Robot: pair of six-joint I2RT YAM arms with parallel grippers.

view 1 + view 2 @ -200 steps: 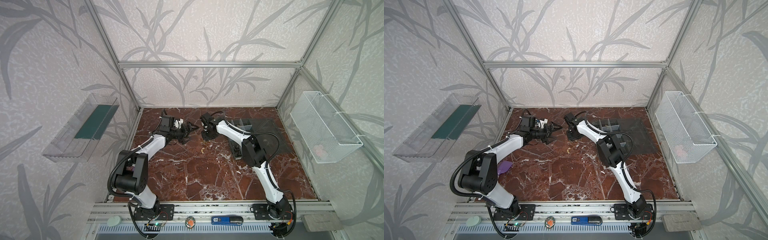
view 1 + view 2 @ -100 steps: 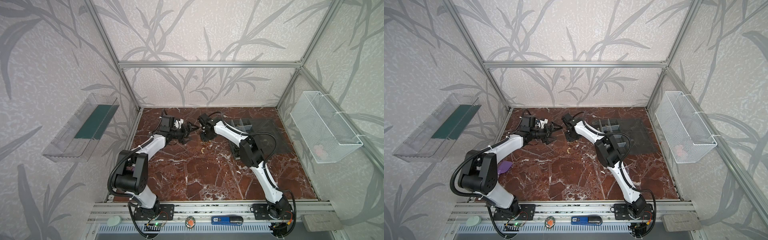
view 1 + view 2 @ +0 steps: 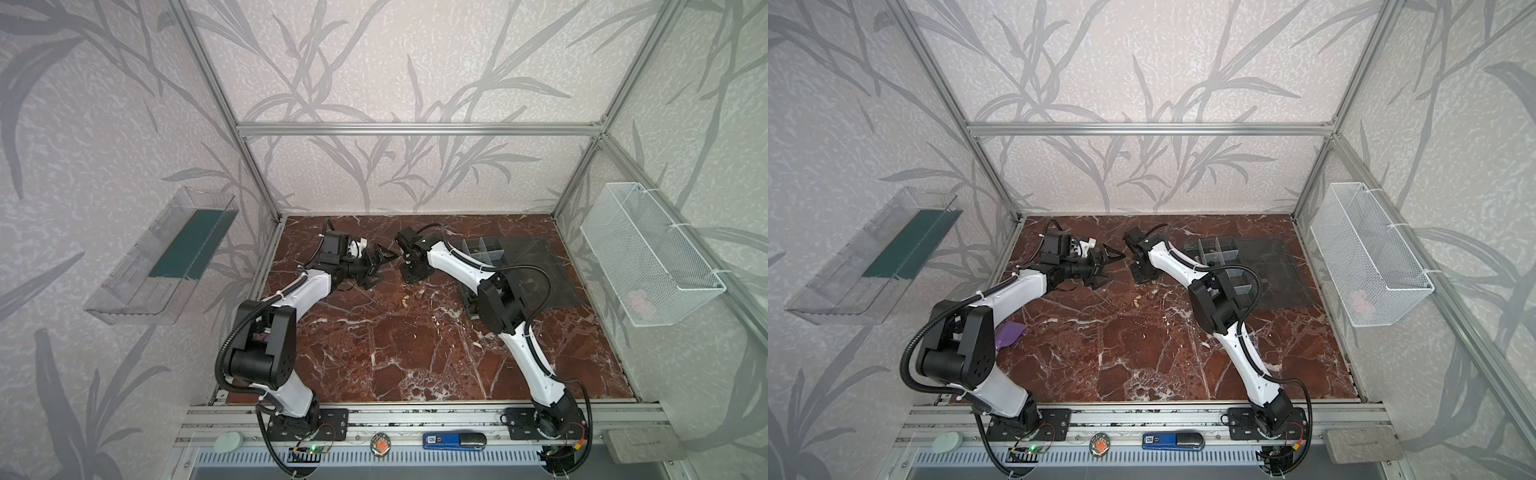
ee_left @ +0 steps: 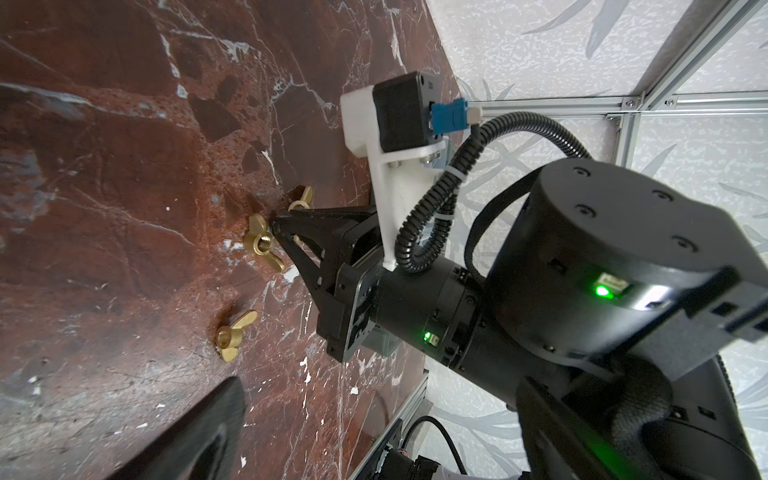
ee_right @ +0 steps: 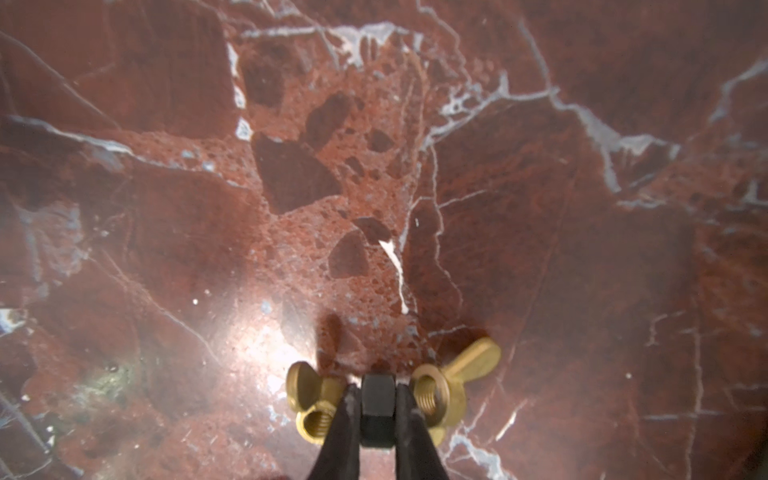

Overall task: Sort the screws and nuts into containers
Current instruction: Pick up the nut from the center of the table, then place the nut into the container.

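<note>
Between wing nuts [image 5: 453,386], right fingers [image 5: 340,432] pinch a dark nut [image 5: 377,409] by its flats; left fingers [image 3: 1115,253] spread.

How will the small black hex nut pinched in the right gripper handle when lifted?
Probably rigid and light: the small black hex nut looks solid metal. Flat sides meet the right gripper, so twisting seems unlikely. Held at the very tips, it may slip.

I am seeing a black hex nut [image 5: 377,409], brass-coloured wing nuts [image 5: 434,390] gleaming either side of it, and a red-brown, white-veined marble tabletop [image 5: 291,166] showing around it.
</note>
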